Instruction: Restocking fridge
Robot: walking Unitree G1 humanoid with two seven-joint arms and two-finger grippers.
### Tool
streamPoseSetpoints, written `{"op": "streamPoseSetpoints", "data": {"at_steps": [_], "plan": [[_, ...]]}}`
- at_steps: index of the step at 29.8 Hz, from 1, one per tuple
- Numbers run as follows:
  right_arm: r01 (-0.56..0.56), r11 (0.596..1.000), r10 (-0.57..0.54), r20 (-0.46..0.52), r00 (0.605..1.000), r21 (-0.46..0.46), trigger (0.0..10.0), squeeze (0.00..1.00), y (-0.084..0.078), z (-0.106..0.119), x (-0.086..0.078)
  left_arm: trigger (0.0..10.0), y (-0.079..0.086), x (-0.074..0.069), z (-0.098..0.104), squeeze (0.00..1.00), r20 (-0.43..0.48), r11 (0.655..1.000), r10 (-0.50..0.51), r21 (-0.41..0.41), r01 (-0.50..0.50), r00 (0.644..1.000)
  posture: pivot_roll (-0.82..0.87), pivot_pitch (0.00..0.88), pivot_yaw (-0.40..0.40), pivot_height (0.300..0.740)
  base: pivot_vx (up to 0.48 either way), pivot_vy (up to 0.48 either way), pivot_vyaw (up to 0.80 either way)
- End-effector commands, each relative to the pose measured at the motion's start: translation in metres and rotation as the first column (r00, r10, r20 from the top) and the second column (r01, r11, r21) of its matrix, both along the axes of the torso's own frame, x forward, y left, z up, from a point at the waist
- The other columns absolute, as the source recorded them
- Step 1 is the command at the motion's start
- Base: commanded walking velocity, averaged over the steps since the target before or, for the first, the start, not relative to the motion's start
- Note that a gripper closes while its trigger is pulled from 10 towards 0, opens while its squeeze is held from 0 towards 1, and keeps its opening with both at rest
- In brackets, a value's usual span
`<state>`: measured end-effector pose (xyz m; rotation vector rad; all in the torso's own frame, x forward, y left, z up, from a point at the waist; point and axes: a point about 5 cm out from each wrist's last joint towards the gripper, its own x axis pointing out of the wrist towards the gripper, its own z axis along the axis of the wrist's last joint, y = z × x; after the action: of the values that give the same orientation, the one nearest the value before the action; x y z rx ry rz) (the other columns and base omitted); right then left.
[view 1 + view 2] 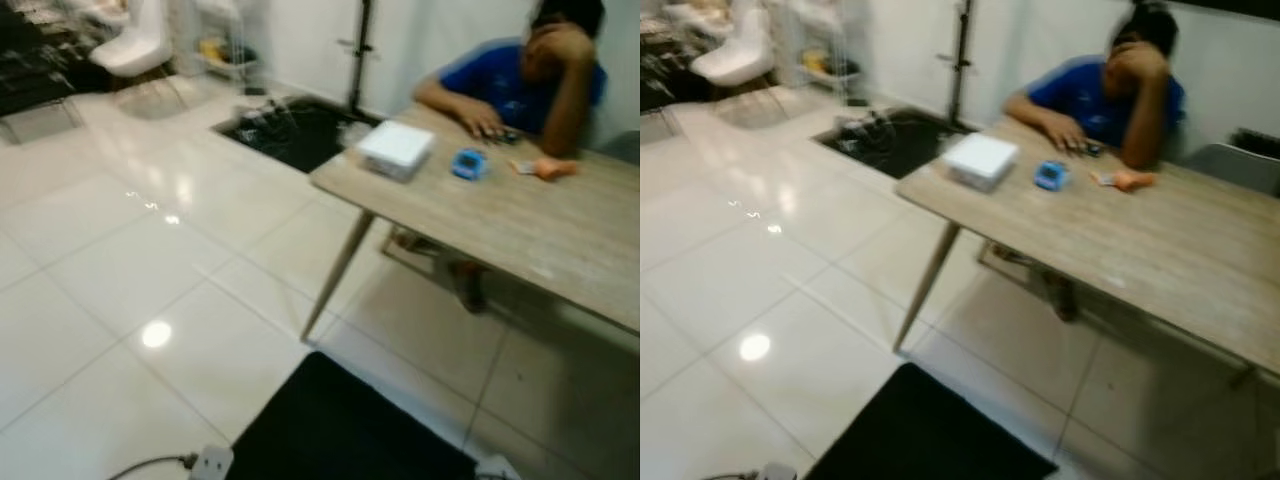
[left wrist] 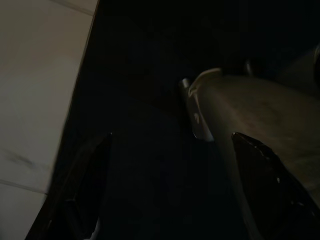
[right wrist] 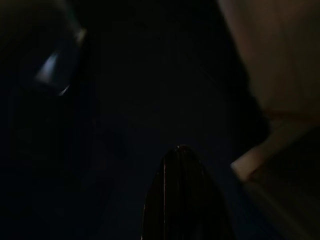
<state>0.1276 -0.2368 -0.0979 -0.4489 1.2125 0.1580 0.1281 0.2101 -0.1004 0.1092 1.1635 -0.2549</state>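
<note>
Bright blurred room, glare on floor tiles (image 1: 155, 333), wrist views dark

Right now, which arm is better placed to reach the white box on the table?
Probably right: the table stretches to the robot's right, white box near its corner. Both arms hang low over the black mat, so neither is near yet.

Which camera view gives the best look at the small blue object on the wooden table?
The left eye view shows the small blue object best: it is larger and a little less blurred there, between the white box and the orange item. The right eye view shows the same thing, softer. Both wrist views are dark, facing the floor.
</note>
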Motion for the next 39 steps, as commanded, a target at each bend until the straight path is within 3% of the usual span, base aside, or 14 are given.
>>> {"op": "streamPoseSetpoints", "data": {"at_steps": [1,20,32,39], "plan": [[-0.001,1.000,0.001,0.011,1.000,-0.008,10.0,0.00,0.000,0.001,0.004,10.0,-0.006,-0.003,-0.002,0.00,-0.022,1.000,-0.024,-0.009,0.024,0.999,-0.03,0.025,0.015,0.740,0.326,0.000,-0.80],[-0.060,0.998,0.059,0.029,0.998,0.018,10.0,0.00,0.021,0.000,0.014,10.0,-0.006,-0.003,-0.002,0.00,-0.023,0.999,-0.048,-0.003,0.048,0.999,0.01,0.017,0.007,0.740,0.323,0.000,-0.80],[-0.117,0.993,0.116,0.047,0.992,0.021,10.0,0.00,0.029,0.002,0.025,10.0,-0.009,-0.006,-0.004,0.00,-0.024,1.000,-0.022,-0.001,0.022,0.999,0.04,0.017,-0.014,0.740,0.020,0.000,0.00],[-0.137,0.990,0.136,0.049,0.989,0.020,10.0,0.00,0.030,0.003,0.027,10.0,-0.013,-0.014,-0.007,0.00,-0.048,1.000,-0.001,0.000,0.001,0.999,0.03,0.021,-0.020,0.740,0.000,-0.455,0.00]]}}
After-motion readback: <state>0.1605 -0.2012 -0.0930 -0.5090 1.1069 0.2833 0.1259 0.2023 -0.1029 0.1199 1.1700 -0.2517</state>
